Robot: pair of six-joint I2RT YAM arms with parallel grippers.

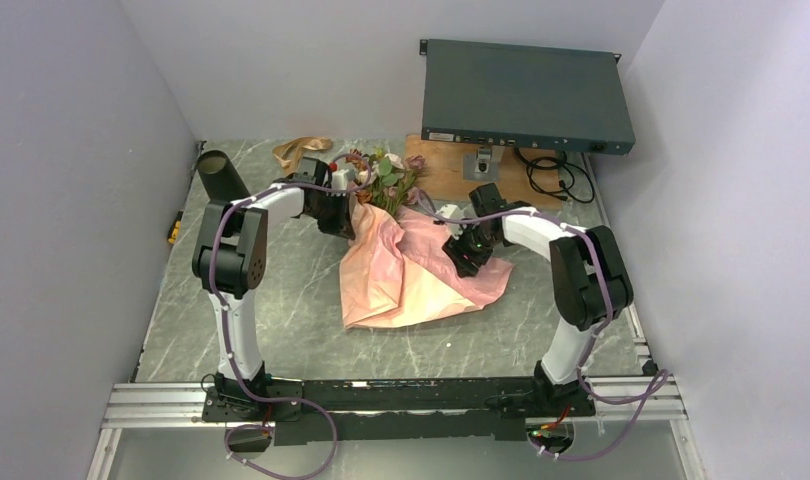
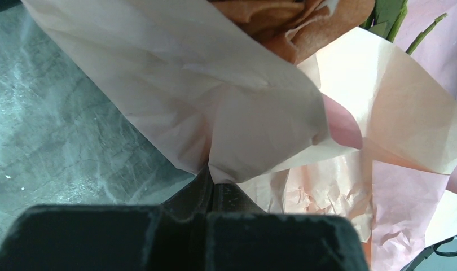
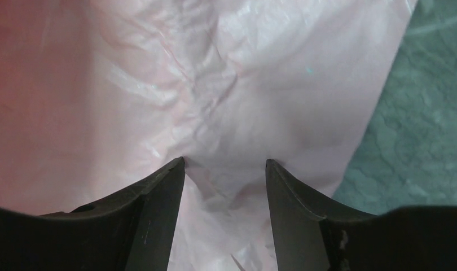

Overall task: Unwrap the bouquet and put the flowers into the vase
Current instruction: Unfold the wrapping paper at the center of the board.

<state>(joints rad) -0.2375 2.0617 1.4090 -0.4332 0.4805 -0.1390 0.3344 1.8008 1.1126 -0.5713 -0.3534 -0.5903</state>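
Spanning the floor between white walls, the grey marble table (image 1: pixel 281 330) shows bare stone along its near edge and down both sides. A dark grey rack box (image 1: pixel 526 95) sits at the far right, its near edge over a wooden board (image 1: pixel 443 168) with cables (image 1: pixel 559 176) beside it. Salmon-pink paper (image 1: pixel 401 280) lies opened out in the middle, one corner pointing near-left, another edge reaching right under the right arm. The black vase (image 1: pixel 219 175) stands at the far left, close to the wall, well apart from the paper. The flowers (image 1: pixel 386 175) lie at the paper's far end, heads toward the far wall, stems bare on top of the sheet. A tan ribbon (image 1: pixel 299 152) lies loose between vase and flowers. The left gripper (image 2: pixel 210 180) is clenched on a fold at the paper's far-left edge, lifting it off the stone. The right gripper (image 3: pixel 225 164) presses down near the paper's right edge, jaws apart, a crumpled ridge of paper between them.
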